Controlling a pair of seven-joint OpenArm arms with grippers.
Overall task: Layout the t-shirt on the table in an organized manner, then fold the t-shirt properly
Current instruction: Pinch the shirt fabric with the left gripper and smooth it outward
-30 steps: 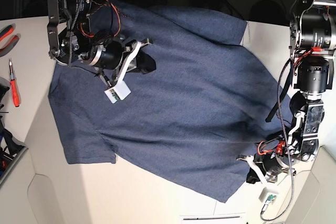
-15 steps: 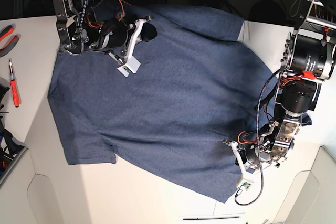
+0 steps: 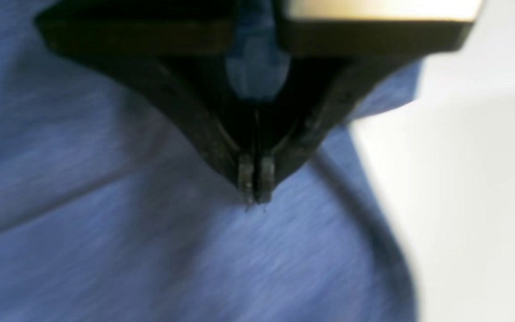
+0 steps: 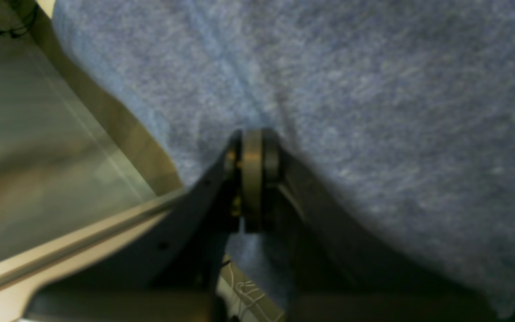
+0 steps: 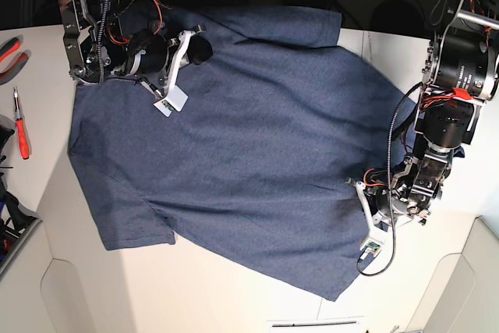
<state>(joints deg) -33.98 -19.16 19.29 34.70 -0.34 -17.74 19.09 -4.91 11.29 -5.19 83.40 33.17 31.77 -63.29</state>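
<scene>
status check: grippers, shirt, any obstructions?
Left gripper shut, touching fabric near the hem. Right gripper shut on the heathered navy-blue cotton t-shirt. Shirt spread on white table, unfolded. Red-handled tools lie clear.

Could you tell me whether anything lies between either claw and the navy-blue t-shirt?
Nothing visible does. The left claw is shut with its tips right at the heathered navy-blue cotton t-shirt, and the right claw is shut against the same fabric near the edge of the white table. Whether either pinches cloth is unclear.

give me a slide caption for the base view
Two arms spread a navy t-shirt on the white table, left pincer and right pincer both shut on the fabric.
</scene>
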